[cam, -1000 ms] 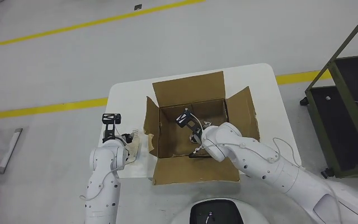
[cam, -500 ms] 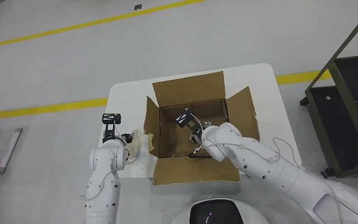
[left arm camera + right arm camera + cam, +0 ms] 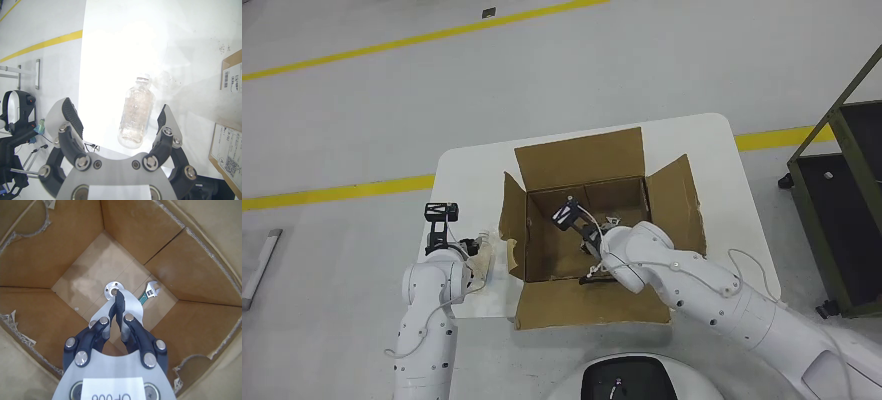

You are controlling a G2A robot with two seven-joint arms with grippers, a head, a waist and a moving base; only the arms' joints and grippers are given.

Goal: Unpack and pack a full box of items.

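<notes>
An open cardboard box (image 3: 582, 160) stands in the middle of the white table (image 3: 722, 170). My right gripper (image 3: 118, 294) hangs inside the box (image 3: 132, 224), shut with its pads together and nothing visible between them. On the box floor below its tips lie a round silver flange (image 3: 111, 291) and a green-handled adjustable wrench (image 3: 149, 293). Left of the box, a clear plastic bottle (image 3: 136, 111) lies on its side on the table. My left gripper (image 3: 116, 109) hovers open above it, one finger on each side, not touching. From above, the bottle (image 3: 482, 258) lies beside the box's left flap.
The box's labelled outer flaps (image 3: 232, 75) stand close to the bottle on one side. The table edge is just beyond the left gripper, with floor and a yellow line (image 3: 41, 45) past it. A dark green metal cart (image 3: 842, 180) stands right of the table.
The right arm has shifted slightly to the left inside the box. The left arm and the bottle have stayed put.
</notes>
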